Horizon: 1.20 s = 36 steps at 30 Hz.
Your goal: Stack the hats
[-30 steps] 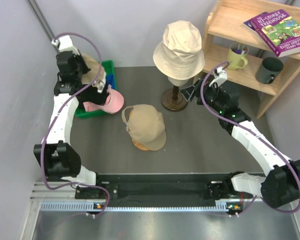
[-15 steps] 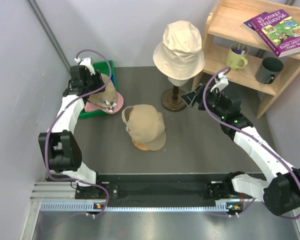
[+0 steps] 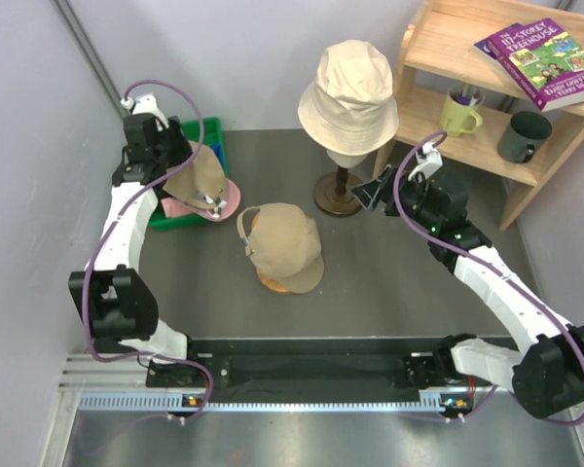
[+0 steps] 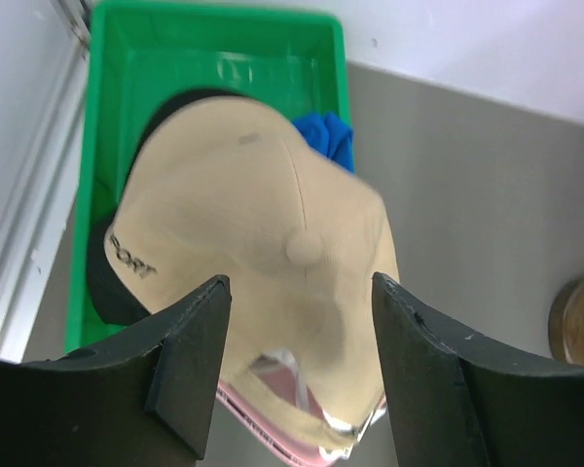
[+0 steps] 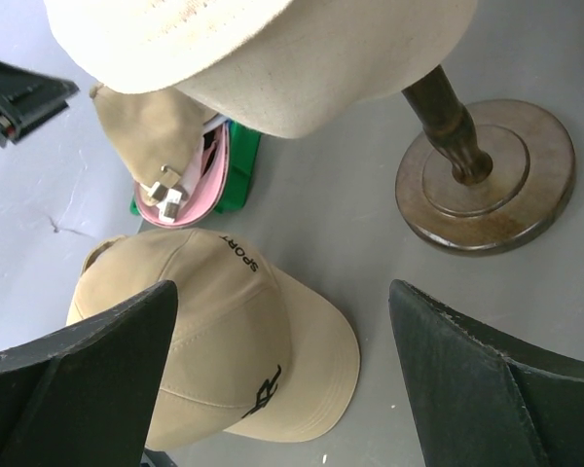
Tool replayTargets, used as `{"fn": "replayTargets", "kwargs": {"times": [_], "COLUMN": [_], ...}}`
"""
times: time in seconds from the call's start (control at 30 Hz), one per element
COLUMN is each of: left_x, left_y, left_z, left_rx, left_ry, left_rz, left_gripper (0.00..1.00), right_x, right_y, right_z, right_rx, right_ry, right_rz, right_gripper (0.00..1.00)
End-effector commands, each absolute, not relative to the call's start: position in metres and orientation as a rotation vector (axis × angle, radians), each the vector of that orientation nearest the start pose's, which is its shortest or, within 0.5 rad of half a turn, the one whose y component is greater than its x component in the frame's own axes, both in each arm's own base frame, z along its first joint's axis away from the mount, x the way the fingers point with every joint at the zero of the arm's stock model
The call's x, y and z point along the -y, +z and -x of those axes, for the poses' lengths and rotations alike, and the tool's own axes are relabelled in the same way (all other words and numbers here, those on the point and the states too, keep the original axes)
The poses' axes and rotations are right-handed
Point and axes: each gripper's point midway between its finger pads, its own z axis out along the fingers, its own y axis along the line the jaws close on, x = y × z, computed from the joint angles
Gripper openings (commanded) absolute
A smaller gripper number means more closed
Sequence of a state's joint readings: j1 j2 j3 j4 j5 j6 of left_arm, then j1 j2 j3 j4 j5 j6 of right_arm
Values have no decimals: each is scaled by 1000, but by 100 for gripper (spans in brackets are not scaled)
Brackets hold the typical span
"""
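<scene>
Where a tan cap (image 4: pixel 243 214) tops the pink cap (image 3: pixel 224 201) at the green bin (image 4: pixel 214 39), the left fingers (image 4: pixel 190 360) spread empty above. The right fingers (image 5: pixel 97 370) gape wide, empty.

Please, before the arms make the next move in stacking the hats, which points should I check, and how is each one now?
1. Left gripper open above left tan cap: ok.
2. Left tan cap resting on pink cap: ok.
3. Right gripper open: ok.
4. Centre tan cap lying free on the table: ok.
5. Bucket hat stacked: not ok, it sits on the stand.
6. Blue cap under the stack: cannot tell, mostly hidden.
</scene>
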State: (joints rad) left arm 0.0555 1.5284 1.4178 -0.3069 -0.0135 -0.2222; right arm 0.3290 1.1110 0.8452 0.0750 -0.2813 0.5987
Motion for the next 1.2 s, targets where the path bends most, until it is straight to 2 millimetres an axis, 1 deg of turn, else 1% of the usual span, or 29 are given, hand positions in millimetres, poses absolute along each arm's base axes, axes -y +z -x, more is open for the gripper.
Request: {"fn": "replayTargets", "kwargs": {"times": [0.0, 0.13, 0.27, 0.33, 0.43, 0.47, 0.5, 0.6, 0.63, 0.7, 0.73, 0.77, 0.83, 0.87, 0.93, 1.0, 1.1, 1.17], "left_x": [-29, -29, -27, -27, -31, -32, -32, -29, -30, -30, -30, -30, -31, -33, -36, -38, -36, -38], "left_y": [297, 290, 283, 276, 275, 269, 271, 267, 265, 264, 264, 266, 270, 278, 293, 316, 344, 370], "left_z": [-494, -504, -508, -506, -502, -500, -499, -498, -498, -499, -498, -498, -497, -496, -495, -494, -491, -487], "left_rx": [-1877, -1896, -1919, -1947, -1953, -1962, -1955, -1962, -1966, -1970, -1970, -1967, -1960, -1944, -1912, -1861, -1806, -1743], "left_ry": [-77, -79, -95, -92, -67, -61, -62, -68, -70, -69, -69, -67, -61, -49, -35, -33, -43, -40], "left_rz": [345, 357, 363, 370, 384, 385, 380, 369, 369, 369, 372, 375, 377, 380, 379, 376, 364, 366], "left_gripper": [63, 57, 54, 53, 53, 53, 53, 44, 37, 32, 23, 20, 12, 1, 0, 0, 0, 0], "right_x": [-195, -196, -195, -195, -196, -197, -197, -198, -198, -199, -199, -198, -198, -198, -197, -197, -197, -197], "right_y": [283, 282, 282, 282, 281, 281, 280, 277, 278, 277, 279, 280, 282, 283, 284, 284, 285, 287], "right_z": [-343, -343, -343, -343, -344, -343, -343, -343, -344, -344, -343, -343, -343, -343, -343, -343, -343, -342], "right_rx": [-1795, -1799, -1800, -1800, -1806, -1805, -1806, -1813, -1813, -1815, -1811, -1807, -1801, -1799, -1798, -1796, -1793, -1787], "right_ry": [932, 935, 932, 932, 939, 941, 942, 951, 951, 954, 956, 954, 953, 951, 949, 948, 948, 949], "right_rz": [-4, -4, -7, -4, -6, -3, -5, -9, -12, -11, -9, -10, -10, -10, -12, -13, -12, -8], "right_gripper": [89, 89, 89, 89, 89, 89, 89, 89, 89, 89, 88, 88, 88, 88, 88, 88, 88, 88]}}
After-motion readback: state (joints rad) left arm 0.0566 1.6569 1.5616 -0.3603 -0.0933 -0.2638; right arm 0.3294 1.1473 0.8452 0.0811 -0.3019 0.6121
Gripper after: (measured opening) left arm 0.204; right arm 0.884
